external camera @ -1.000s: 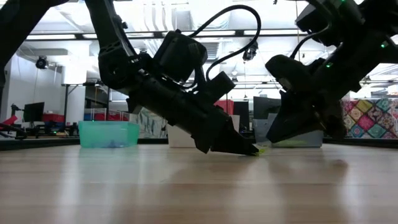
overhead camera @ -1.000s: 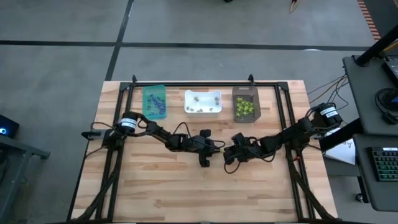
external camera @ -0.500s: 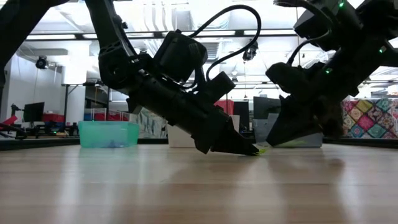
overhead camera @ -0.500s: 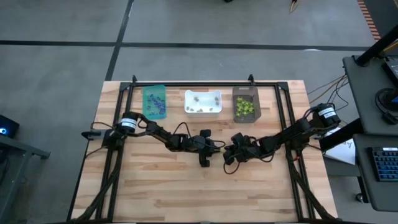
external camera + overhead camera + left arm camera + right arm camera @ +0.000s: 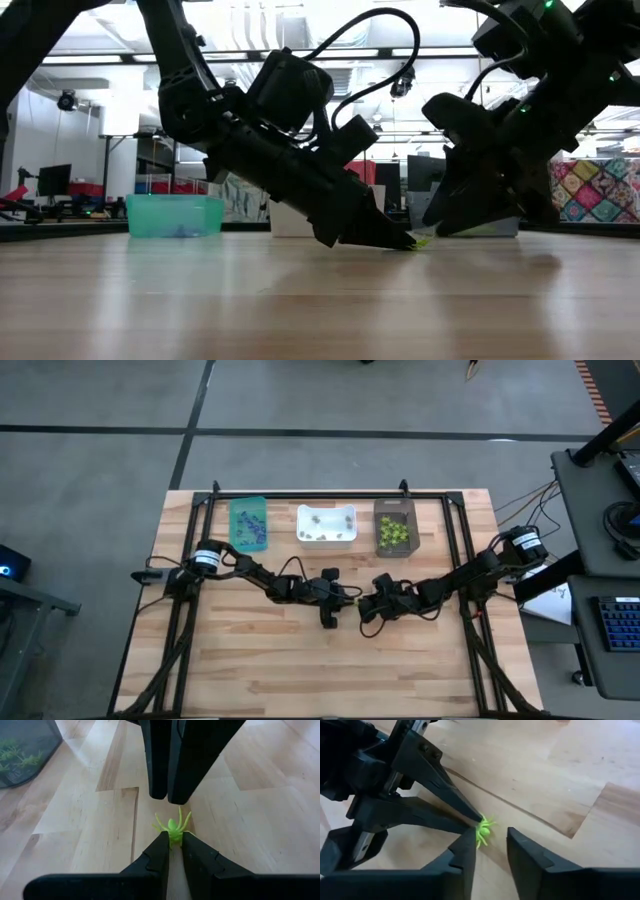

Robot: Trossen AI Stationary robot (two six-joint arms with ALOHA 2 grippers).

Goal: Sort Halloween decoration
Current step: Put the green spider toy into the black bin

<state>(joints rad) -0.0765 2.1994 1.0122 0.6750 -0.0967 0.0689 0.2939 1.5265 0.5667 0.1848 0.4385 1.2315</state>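
A lime-green spider [image 5: 172,826], one tiny Halloween decoration, is at the table's middle [image 5: 356,599]. My left gripper [image 5: 173,840] reaches in from the left, slanting down, and is shut on it [image 5: 405,240]. My right gripper [image 5: 490,837] comes from the right and is open. Its two fingers stand over the spider [image 5: 482,831], one close beside it, the other apart. In the left wrist view those fingers [image 5: 157,780] hang just beyond the spider. More trinkets lie in the bins at the far edge. My left gripper pinches the spider's rear body [image 5: 173,836] between its two fingertips, which slant down from the table's left. The spider's head and front legs stick out past the tips, low over the wood [image 5: 421,240]. Whether it rests on the table I cannot tell. My right gripper has one finger [image 5: 467,845] right beside the spider's legs; whether it touches them I cannot tell.
Three bins stand in a row at the far edge: teal [image 5: 248,523] with purple pieces, white [image 5: 326,524] with pale ones, dark [image 5: 394,528] with green ones. A black frame [image 5: 300,493] rims the table. Bare wood lies toward the near edge.
In the low view my right gripper's fingers have spread apart at the spider, so it has opened. My left gripper has kept still with the spider in its tips.
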